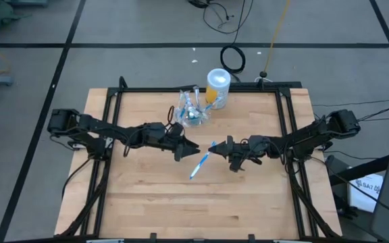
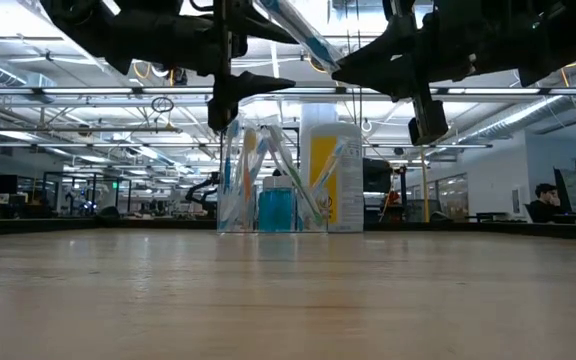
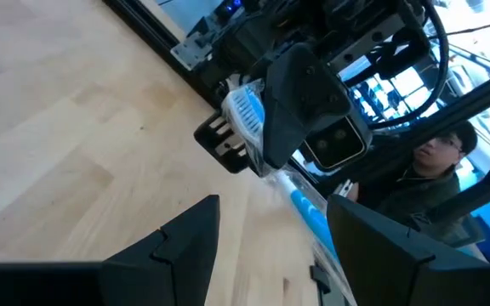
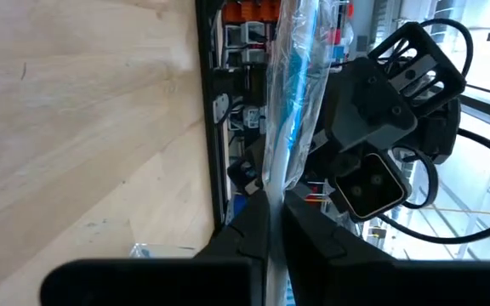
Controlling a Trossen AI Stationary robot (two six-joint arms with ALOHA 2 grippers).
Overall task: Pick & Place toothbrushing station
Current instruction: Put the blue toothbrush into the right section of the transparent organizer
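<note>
A blue and white toothbrush (image 1: 201,162) in a clear wrapper hangs in the air over the middle of the table. My right gripper (image 1: 219,144) is shut on it. My left gripper (image 1: 193,147) is open just left of it, and in its wrist view its fingers (image 3: 185,238) stand on either side of the blue handle (image 3: 309,208) without touching it. The see-through cup (image 1: 192,113) stands at the far middle with several toothbrushes in it. It also shows in the low view (image 2: 268,200). My right gripper pinches the wrapped toothbrush between its two fingers (image 4: 253,225), near the bristle-head end (image 3: 245,115). The fingers come about level from the table's right side. The toothbrush is lifted clear of the table, and its long part (image 4: 292,76) slants past the fingertips toward the table's near-left.
A white container (image 1: 217,88) with a yellow label stands just right of the cup at the far edge, and also shows in the low view (image 2: 333,180). A black frame (image 1: 113,94) runs around the table. A person (image 3: 436,157) sits beyond the table.
</note>
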